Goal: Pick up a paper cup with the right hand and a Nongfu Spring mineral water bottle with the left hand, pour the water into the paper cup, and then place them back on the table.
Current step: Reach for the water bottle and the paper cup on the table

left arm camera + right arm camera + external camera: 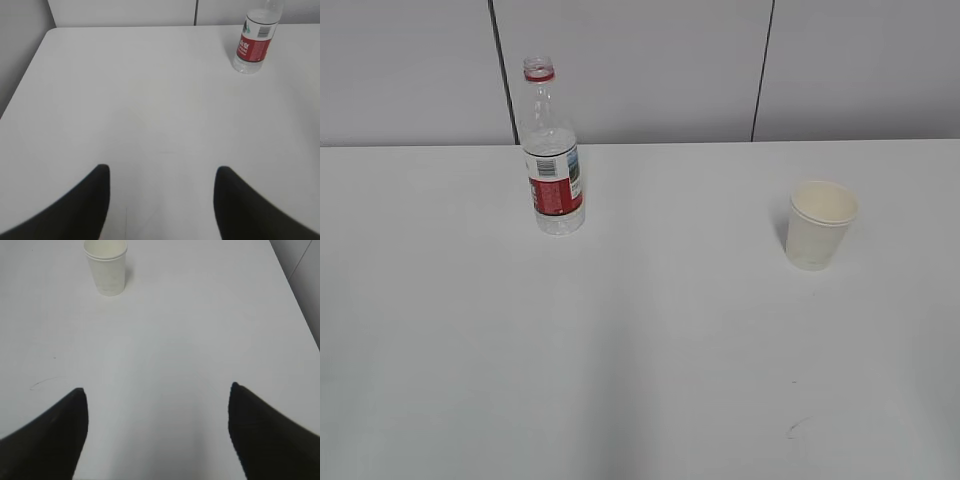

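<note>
bottle: Nongfu Spring mineral water bottle (552, 150) upright, back-left on the tabletop (640, 350)
cup: paper cup (818, 224) upright, right side — well apart
left gripper (162, 172): jaws apart, empty
right gripper (157, 390): spread wide, nothing held

- A light grey wall (640, 70) stands behind the far edge of the work surface. It is made of flat panels.
- Two thin dark vertical seams divide the panels: one seam (502, 70) on the left side, another seam (763, 70) on the right side.
- In the left wrist view the same grey wall (120, 12) shows at the top, with one narrow joint (196, 12) in it.
- In the right wrist view a grey surface (302, 275) shows at the right side.
</note>
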You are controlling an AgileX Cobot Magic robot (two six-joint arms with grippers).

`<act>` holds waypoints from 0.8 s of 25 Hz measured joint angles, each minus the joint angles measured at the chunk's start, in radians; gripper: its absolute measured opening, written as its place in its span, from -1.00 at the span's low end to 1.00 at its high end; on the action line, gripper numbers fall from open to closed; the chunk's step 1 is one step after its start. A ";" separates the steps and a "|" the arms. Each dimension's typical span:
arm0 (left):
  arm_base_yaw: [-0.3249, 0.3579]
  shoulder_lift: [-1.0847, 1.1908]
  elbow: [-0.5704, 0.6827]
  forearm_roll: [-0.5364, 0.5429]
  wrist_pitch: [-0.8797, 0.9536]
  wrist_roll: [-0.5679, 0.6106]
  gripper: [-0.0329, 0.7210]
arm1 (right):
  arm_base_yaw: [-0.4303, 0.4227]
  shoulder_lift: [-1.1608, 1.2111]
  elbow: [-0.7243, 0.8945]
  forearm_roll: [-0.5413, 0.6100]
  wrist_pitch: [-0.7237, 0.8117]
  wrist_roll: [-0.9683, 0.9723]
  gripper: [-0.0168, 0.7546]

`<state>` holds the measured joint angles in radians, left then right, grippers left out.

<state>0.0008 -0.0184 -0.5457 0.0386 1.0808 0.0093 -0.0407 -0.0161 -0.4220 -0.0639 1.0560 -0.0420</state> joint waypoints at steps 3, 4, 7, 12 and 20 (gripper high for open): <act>0.000 0.000 0.000 0.000 0.000 0.000 0.16 | 0.000 0.000 0.000 0.000 0.000 0.000 0.72; 0.000 0.000 0.000 0.000 0.000 0.000 0.16 | 0.000 0.000 0.000 0.000 0.000 0.000 0.72; 0.000 0.000 0.000 0.000 0.000 0.000 0.16 | 0.000 0.000 0.000 0.000 0.000 0.000 0.70; 0.000 0.000 0.000 0.000 0.000 0.000 0.16 | 0.000 0.000 0.000 0.000 0.000 0.000 0.70; 0.000 0.000 0.000 0.000 0.000 0.000 0.16 | 0.000 0.041 -0.057 0.000 -0.023 0.000 0.70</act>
<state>0.0008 -0.0184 -0.5457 0.0386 1.0808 0.0093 -0.0407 0.0252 -0.4789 -0.0639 1.0326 -0.0420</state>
